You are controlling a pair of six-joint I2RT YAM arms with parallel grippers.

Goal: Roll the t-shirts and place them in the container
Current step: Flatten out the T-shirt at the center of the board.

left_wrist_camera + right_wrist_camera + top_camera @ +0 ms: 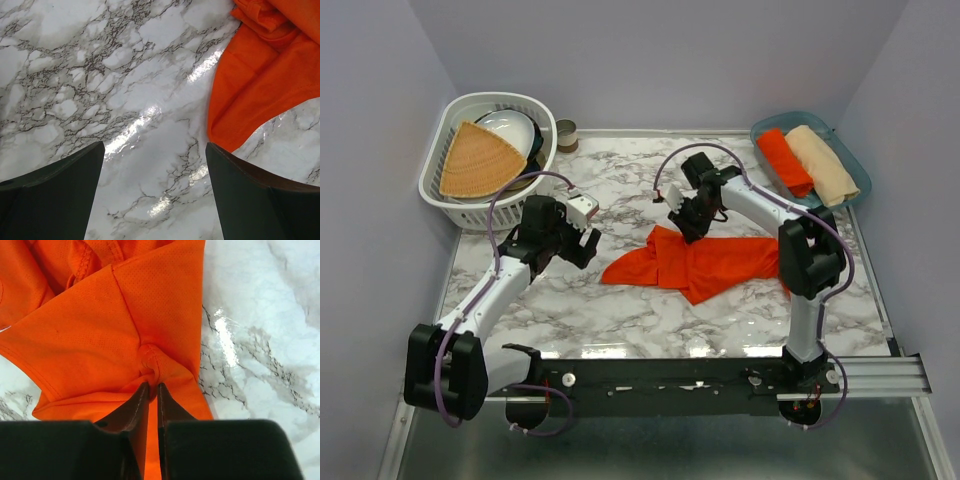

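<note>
An orange-red t-shirt (700,262) lies crumpled and spread on the marble table (620,320) in the middle. My right gripper (688,226) is shut on a fold of this shirt at its far edge; the right wrist view shows the pinched cloth (150,360) bunched between the fingertips (152,387). My left gripper (588,238) is open and empty just left of the shirt; its wrist view shows the shirt's corner (250,95) beside the right finger (250,200). A rolled orange-red shirt (785,162) and a rolled beige shirt (823,165) lie in the teal tray (766,128).
A white basket (440,180) at the back left holds a tan woven fan-shaped piece (480,160) and a white bowl (510,128). A small tin (566,134) stands beside it. Purple walls close in on three sides.
</note>
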